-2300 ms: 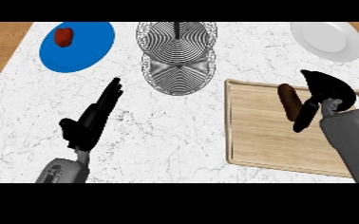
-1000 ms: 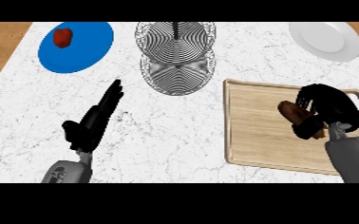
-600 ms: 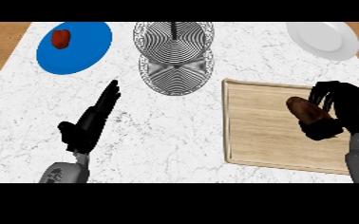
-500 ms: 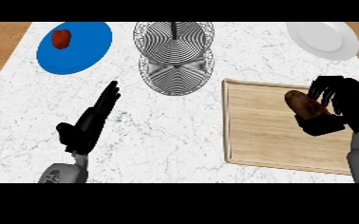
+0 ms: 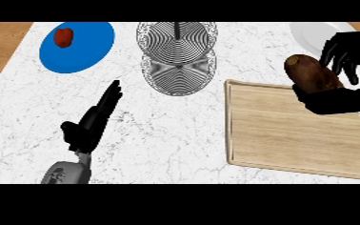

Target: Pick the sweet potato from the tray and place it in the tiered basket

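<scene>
Head view: a blue plate point(image 5: 79, 46) with a small red item point(image 5: 63, 37) sits top left, a white plate point(image 5: 314, 32) top right, and the wire tiered basket point(image 5: 175, 57) stands between them on the marble counter point(image 5: 162, 138). The right hand point(image 5: 336, 83) curls round the sweet potato point(image 5: 311, 74) above the far right corner of the wooden tray point(image 5: 288, 128). Its long axis runs from upper left to lower right, the bare end pointing towards the basket. The left hand point(image 5: 91, 121) rests lower left, fingers straight.
</scene>
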Tool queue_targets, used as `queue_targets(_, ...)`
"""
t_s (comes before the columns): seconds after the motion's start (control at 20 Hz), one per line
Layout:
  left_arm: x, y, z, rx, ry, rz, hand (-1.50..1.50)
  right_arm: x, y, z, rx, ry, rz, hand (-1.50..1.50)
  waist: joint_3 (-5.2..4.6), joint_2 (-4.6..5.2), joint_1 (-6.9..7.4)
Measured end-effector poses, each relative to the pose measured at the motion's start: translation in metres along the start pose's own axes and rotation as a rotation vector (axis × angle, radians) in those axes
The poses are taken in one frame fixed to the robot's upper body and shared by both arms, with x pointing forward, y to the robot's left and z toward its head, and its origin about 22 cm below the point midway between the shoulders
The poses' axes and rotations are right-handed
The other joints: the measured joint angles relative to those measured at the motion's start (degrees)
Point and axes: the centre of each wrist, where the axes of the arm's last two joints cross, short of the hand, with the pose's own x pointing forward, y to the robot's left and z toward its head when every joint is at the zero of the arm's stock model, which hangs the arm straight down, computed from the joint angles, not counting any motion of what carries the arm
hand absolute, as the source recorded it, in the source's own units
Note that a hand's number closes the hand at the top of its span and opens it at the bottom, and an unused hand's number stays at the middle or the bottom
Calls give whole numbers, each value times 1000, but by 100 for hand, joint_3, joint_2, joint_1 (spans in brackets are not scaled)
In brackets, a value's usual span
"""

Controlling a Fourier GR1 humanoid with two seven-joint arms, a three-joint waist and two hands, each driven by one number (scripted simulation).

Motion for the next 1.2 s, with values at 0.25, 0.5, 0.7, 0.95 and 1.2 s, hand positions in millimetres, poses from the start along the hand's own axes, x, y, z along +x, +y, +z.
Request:
queue_targets(0.25, 3, 0, 0, -19, -3, -4, 0, 64, -9, -22, -24, -11, -58, 150, -2, 9, 77)
queue_targets(0.5, 5, 0, -3, -16, -4, -7, 0, 119, -8, -53, -5, -7, -77, 150, -3, 22, 107)
queue_targets(0.7, 1, -8, -4, -30, -9, -2, 0, 154, 7, -78, 19, 8, -99, 150, -2, 38, 139)
queue_targets(0.95, 7, -6, -9, -33, -14, -1, 0, 182, 26, -108, 76, 18, -93, 150, -1, 53, 165)
queue_targets(1.2, 6, -7, -15, -37, -13, -2, 0, 197, 62, -127, 120, 19, -93, 150, -2, 70, 184)
